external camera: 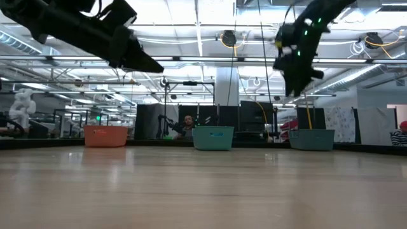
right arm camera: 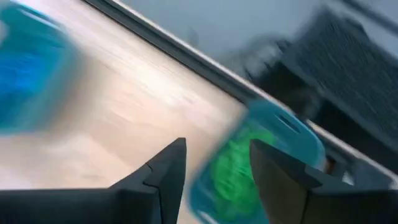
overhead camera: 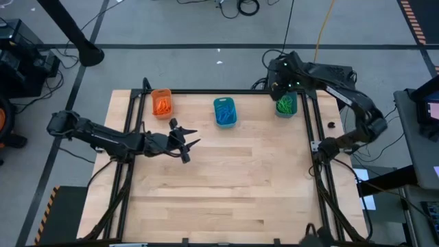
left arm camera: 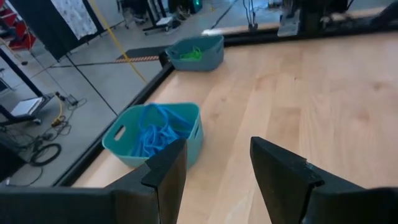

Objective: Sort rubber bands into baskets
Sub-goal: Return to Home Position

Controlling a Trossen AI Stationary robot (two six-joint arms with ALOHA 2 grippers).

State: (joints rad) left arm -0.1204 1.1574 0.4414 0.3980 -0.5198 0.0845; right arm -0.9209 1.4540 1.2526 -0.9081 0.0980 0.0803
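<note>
Neatly, the orange basket is holding orange bands, the middle basket blue bands, the right basket green bands (both teal). Right gripper is hovering close above it, half-open, empty; left gripper likewise half-open and empty, but above bare table.

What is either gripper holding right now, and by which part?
Nothing. The left gripper is open and empty above the table; the right gripper is open and empty by the teal basket of green rubber bands.

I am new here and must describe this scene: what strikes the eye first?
Three baskets line the table's far edge: orange basket with orange bands, middle basket with blue bands, right basket with green bands. The right claw hangs open over the right basket; the left claw is open above bare table.
</note>
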